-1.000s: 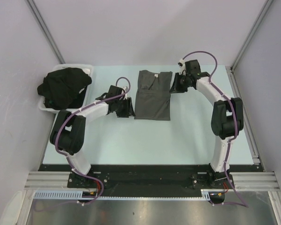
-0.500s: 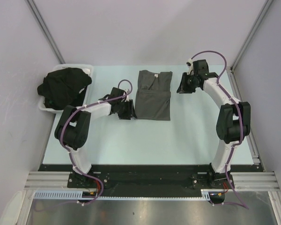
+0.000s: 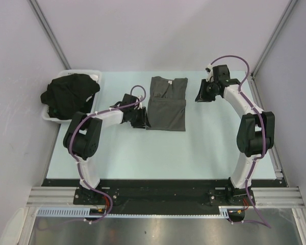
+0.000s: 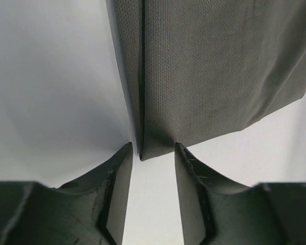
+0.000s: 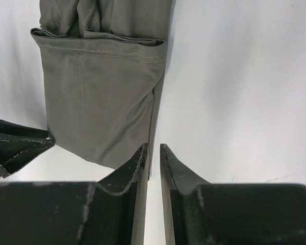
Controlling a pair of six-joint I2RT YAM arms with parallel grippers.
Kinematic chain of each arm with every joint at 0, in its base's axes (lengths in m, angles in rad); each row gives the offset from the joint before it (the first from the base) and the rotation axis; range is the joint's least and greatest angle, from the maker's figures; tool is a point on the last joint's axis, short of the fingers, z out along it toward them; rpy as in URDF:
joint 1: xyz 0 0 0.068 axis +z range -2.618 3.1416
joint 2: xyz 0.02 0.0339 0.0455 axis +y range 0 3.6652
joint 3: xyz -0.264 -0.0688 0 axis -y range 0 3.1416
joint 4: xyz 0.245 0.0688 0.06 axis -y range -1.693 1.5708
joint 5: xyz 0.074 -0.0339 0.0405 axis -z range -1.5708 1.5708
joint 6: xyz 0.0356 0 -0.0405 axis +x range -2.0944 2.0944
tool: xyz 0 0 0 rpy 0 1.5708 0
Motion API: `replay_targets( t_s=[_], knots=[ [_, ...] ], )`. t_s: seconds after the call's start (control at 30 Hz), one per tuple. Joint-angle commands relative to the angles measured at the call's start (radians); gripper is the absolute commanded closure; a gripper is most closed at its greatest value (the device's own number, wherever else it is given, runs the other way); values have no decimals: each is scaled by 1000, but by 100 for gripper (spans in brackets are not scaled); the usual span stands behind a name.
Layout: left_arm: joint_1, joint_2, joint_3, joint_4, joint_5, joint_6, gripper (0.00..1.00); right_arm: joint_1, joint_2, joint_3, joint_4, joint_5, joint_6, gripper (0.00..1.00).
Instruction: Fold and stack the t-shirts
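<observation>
A charcoal grey t-shirt (image 3: 167, 103) lies folded into a narrow rectangle at the middle back of the table. Its near left corner (image 4: 145, 150) sits right at the tips of my left gripper (image 4: 152, 148), which stands open and low on the table (image 3: 142, 120). My right gripper (image 3: 202, 94) hangs just right of the shirt's collar end. Its jaws are only a narrow slit apart with nothing in them (image 5: 153, 147), and the shirt's right edge (image 5: 155, 107) runs past the left finger. A heap of black t-shirts (image 3: 70, 94) fills the white tray.
The white tray (image 3: 94, 74) stands at the back left corner, against the left wall. Grey walls and metal posts close in the table on three sides. Light green tabletop (image 3: 163, 153) spreads between the shirt and the arm bases.
My left gripper has slid right up to the grey shirt's near left corner and narrowed a little. My right gripper has drawn away to the right of the shirt.
</observation>
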Motion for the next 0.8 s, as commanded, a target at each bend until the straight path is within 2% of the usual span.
replay_targets(
  t_s=[0.0,0.53,0.63,0.77],
  knots=[
    [-14,27,21,7,4,-8,58,-15,-61,-6,-9,-5,-21,80],
    [-51,45,17,-14,-4,-17,66,-38,-48,-13,7,-39,-10,81],
    [-51,47,21,-25,-7,-15,75,-40,-49,-19,8,-45,-1,81],
    [-51,59,43,-49,-13,0,94,-38,-68,-48,7,-56,7,82]
  ],
)
